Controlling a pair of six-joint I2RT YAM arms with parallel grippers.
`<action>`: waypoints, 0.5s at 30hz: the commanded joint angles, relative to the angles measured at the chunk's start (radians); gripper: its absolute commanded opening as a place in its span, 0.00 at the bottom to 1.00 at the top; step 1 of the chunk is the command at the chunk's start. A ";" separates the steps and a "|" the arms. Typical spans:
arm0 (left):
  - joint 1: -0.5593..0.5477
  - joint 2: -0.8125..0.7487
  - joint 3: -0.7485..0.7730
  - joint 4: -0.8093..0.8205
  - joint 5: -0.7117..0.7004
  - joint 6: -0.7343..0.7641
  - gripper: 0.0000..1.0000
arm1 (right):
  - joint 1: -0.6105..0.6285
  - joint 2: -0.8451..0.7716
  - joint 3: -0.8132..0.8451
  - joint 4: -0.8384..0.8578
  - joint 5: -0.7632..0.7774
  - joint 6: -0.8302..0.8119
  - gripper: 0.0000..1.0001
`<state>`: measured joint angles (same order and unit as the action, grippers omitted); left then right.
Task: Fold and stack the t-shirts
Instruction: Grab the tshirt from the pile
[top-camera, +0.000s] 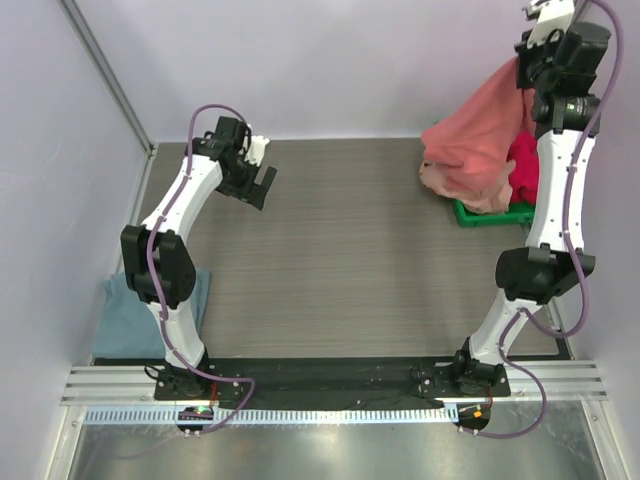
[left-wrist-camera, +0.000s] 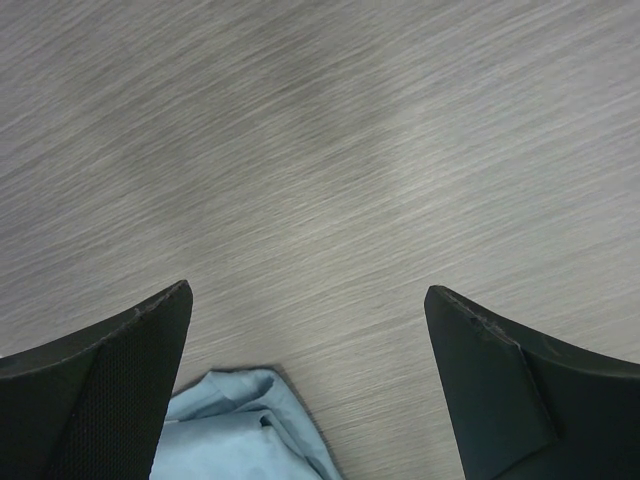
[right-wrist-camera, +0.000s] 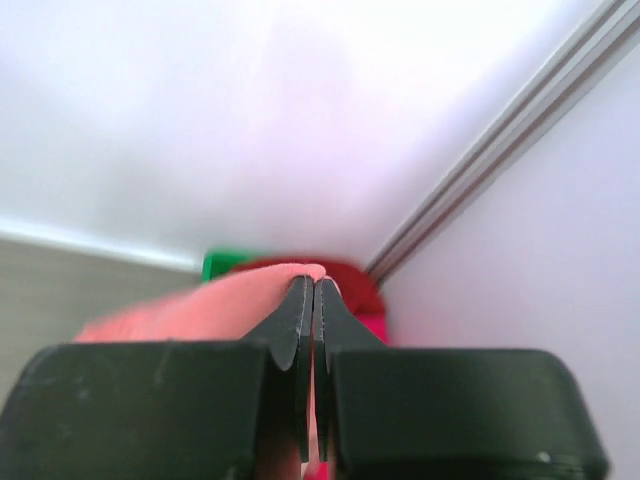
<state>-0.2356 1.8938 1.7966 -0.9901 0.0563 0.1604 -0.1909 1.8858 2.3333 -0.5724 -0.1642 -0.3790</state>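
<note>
My right gripper (top-camera: 525, 62) is raised high at the back right, shut on the salmon-red t-shirt (top-camera: 478, 125), which hangs down from it over the green bin (top-camera: 482, 215). In the right wrist view the jaws (right-wrist-camera: 314, 285) pinch the salmon cloth (right-wrist-camera: 200, 310). A crimson t-shirt (top-camera: 524, 170) lies in the bin behind the arm. A grey-blue t-shirt (top-camera: 125, 315) lies folded at the table's left near edge; its corner shows in the left wrist view (left-wrist-camera: 235, 430). My left gripper (top-camera: 262, 185) is open and empty above the bare table. The light pink t-shirt is in the green bin, partly hidden behind the salmon-red one.
White walls close in the table at the back and both sides, with a metal post (top-camera: 105, 70) at the back left corner. The wood-grain table (top-camera: 340, 260) spreads between the arms. A metal rail (top-camera: 330, 385) runs along the near edge.
</note>
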 joint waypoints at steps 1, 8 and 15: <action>-0.004 -0.016 0.052 0.045 -0.082 -0.010 0.99 | 0.047 -0.074 0.083 0.166 0.009 -0.023 0.01; 0.027 -0.021 0.092 0.070 -0.174 -0.015 1.00 | 0.211 -0.114 0.115 0.177 0.003 -0.078 0.01; 0.068 -0.039 0.087 0.077 -0.196 -0.019 1.00 | 0.401 -0.139 0.141 0.201 0.009 -0.066 0.01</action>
<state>-0.1875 1.8938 1.8519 -0.9489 -0.1081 0.1566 0.1696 1.8065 2.4290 -0.4725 -0.1539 -0.4423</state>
